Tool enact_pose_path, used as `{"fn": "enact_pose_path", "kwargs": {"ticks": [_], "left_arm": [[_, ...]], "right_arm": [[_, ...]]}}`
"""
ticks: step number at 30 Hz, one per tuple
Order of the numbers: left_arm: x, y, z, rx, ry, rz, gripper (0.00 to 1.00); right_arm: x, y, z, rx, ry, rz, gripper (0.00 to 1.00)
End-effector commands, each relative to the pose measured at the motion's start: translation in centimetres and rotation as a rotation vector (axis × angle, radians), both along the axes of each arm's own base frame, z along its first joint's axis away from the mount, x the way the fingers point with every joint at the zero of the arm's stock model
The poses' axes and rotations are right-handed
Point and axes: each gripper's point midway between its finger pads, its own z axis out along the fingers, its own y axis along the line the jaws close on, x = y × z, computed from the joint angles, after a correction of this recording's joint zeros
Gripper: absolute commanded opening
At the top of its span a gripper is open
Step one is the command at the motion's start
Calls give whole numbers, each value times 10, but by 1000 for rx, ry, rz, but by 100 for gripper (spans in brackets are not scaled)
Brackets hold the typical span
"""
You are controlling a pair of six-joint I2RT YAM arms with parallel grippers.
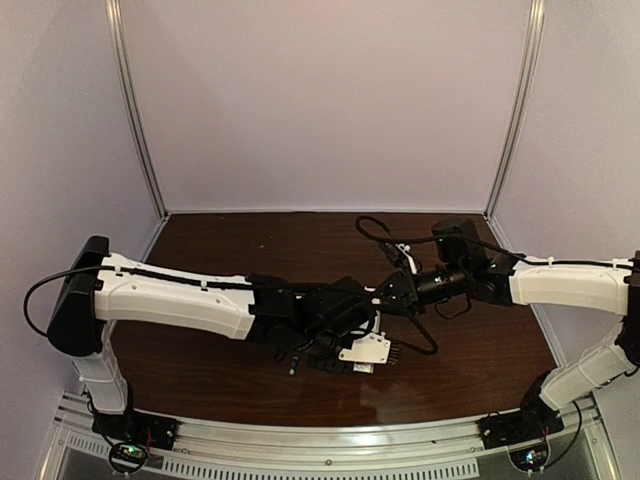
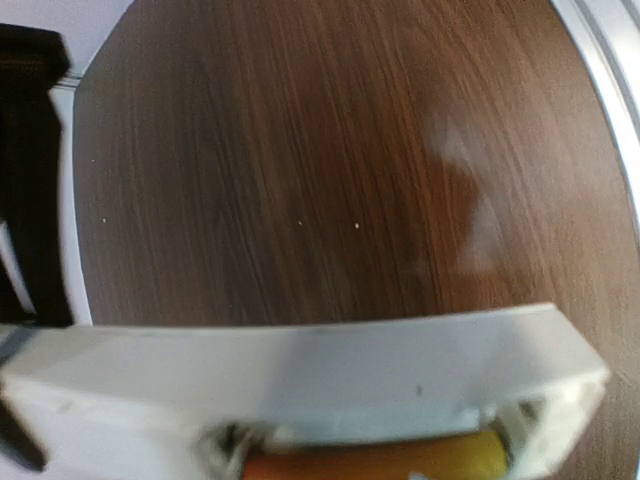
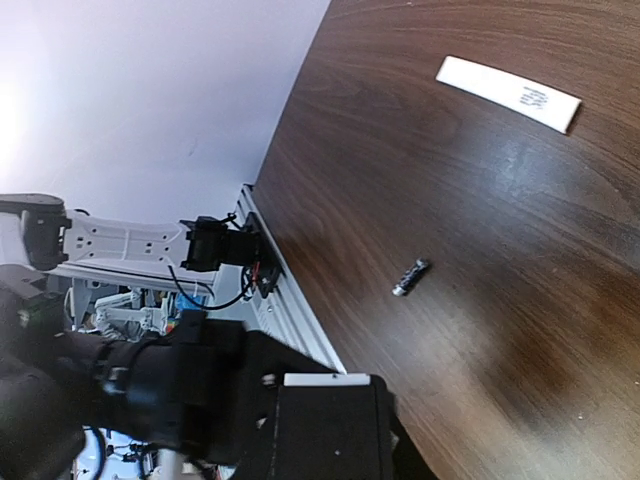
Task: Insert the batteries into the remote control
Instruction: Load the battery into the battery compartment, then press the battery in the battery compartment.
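Note:
The remote control [image 1: 364, 350] is a white bar just above the table's near middle, between both grippers. In the left wrist view its white body [image 2: 300, 375] fills the bottom, very close, with the orange battery [image 2: 370, 462] lying in its open bay. The black battery [image 3: 411, 277] with a pale tip lies loose on the wood, also seen as the dark battery [image 1: 293, 367] left of the remote. My left gripper [image 1: 343, 328] hovers over the remote; its fingers are hidden. My right gripper [image 1: 387, 298] reaches in from the right, a thin white edge [image 3: 327, 380] pressed against its black finger [image 3: 330, 435].
A flat white strip with small print [image 3: 508, 93] lies on the dark wooden table [image 1: 230, 250], apart from the black battery. Pale walls and metal posts [image 1: 135, 110] enclose the table. The near rail [image 1: 330, 450] carries both arm bases.

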Motion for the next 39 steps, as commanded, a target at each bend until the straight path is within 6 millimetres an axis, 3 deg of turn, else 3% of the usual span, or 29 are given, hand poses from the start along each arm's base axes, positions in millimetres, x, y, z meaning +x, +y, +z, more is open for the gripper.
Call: {"fn": "enact_pose_path", "kwargs": {"ticks": [1, 7, 10, 15, 16, 19, 20, 24, 29, 33, 39], "left_arm": [[7, 11, -19, 82, -34, 35, 17], [20, 21, 14, -60, -11, 121, 26], [17, 30, 33, -163, -7, 130, 31], [13, 42, 82, -415, 26, 164, 45], [14, 45, 96, -488, 40, 181, 52], [13, 54, 135, -725, 170, 230, 90], [13, 56, 143, -797, 252, 265, 96], [22, 57, 153, -955, 441, 416, 97], [12, 36, 149, -997, 708, 422, 97], [4, 23, 147, -1030, 932, 391, 87], [0, 9, 127, -969, 1017, 406, 74]], "right_arm": [[-8, 13, 50, 146, -76, 75, 0], [-8, 8, 43, 108, -95, 70, 0], [-7, 6, 36, 80, -97, 64, 0], [-2, 3, 35, 68, -114, 46, 0], [-1, 3, 37, 70, -122, 40, 0], [1, 2, 45, 86, -147, 29, 0], [1, 2, 48, 91, -155, 26, 0], [2, 2, 64, 136, -194, 14, 0], [-1, 0, 79, 174, -240, 12, 0], [-2, -1, 87, 192, -264, 16, 0], [-3, -2, 93, 198, -285, 14, 0]]}}
